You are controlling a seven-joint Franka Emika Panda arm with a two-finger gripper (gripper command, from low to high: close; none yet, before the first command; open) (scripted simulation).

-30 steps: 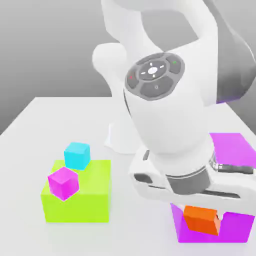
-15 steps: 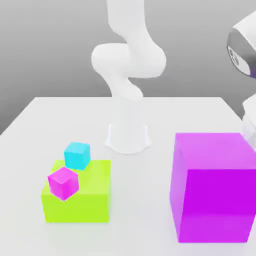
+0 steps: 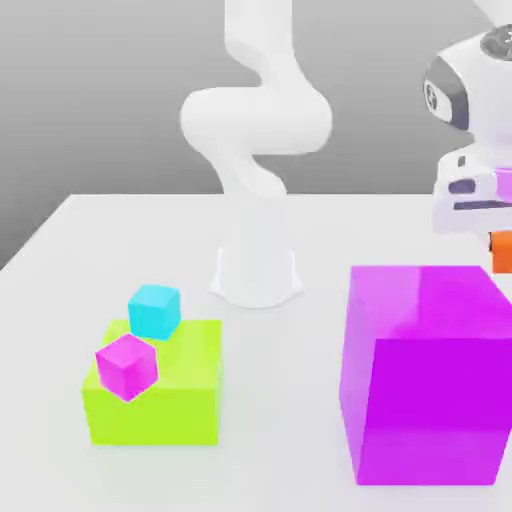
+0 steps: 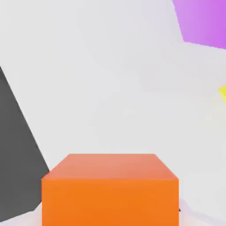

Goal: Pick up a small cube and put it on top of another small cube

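White table [image 3: 60, 240], listed from the exterior view's left to its right; lime-green block [image 3: 155, 395] near the front left, resting on the table; small magenta cube [image 3: 127, 364] sitting on the block's top at its front left corner; small cyan cube [image 3: 154, 310] at the block's rear edge, whether on the block or just behind it cannot be told; white arm base [image 3: 256, 275] at centre rear, the arm rising from it and curving upward; large magenta cube [image 3: 425, 370] at front right, standing on the table; gripper [image 3: 497, 235] at the right edge, above the large magenta cube and apart from it, clamped on the small orange cube [image 3: 502, 252]; that cube held aloft, clear of the table, its orange face also seen close in the hand view [image 4: 110, 190] with white table beneath it.
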